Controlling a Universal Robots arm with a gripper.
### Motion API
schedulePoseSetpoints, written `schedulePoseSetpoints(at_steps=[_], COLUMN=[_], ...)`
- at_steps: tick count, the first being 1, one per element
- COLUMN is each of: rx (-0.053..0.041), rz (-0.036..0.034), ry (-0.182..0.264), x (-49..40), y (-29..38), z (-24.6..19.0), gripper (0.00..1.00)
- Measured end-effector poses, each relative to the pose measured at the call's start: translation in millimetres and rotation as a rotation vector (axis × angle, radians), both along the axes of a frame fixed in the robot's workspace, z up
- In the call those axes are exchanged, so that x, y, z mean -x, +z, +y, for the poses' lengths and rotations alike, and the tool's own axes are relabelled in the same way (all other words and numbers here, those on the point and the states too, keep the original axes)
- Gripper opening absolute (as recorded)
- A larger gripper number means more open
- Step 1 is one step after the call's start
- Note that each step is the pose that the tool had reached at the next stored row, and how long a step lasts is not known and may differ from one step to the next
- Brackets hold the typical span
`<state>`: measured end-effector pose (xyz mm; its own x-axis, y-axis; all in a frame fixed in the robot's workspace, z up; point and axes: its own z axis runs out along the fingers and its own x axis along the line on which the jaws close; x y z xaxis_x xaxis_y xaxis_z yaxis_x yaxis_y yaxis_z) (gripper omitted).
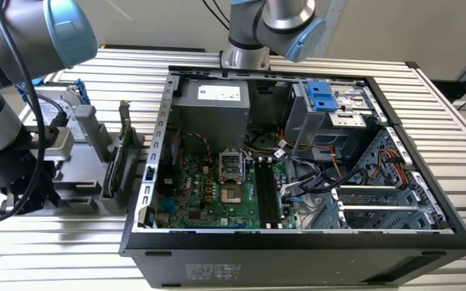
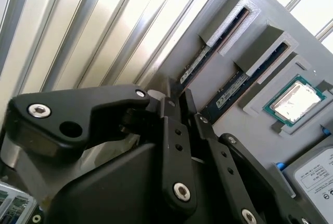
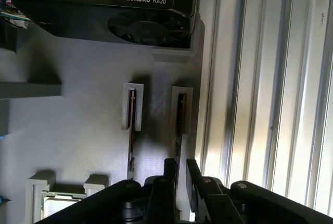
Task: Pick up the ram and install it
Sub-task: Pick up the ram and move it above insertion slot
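Note:
Two ram sticks stand on edge in slots of a grey parts holder. In both wrist views my gripper has its fingers close together on either side of the near end of the outer ram, which still sits in its slot. The other ram stick stands beside it, untouched. In the exterior view my arm reaches down over the holder at that view's left. The black memory slots lie on the motherboard inside the open computer case.
A graphics card with a fan stands in the holder beyond the sticks. A square silver chip lies in a recess nearby. Power supply, drive cage and loose cables crowd the case. Ribbed metal tabletop runs beside the holder.

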<state>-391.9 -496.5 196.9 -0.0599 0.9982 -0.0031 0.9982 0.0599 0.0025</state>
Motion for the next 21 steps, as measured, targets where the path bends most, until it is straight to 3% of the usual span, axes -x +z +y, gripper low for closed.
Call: schedulePoseSetpoints(at_steps=[21], rx=[0.0000], rz=[0.0000], ry=[0.000], x=[0.0], y=[-0.4], z=[0.0], gripper=[0.00])
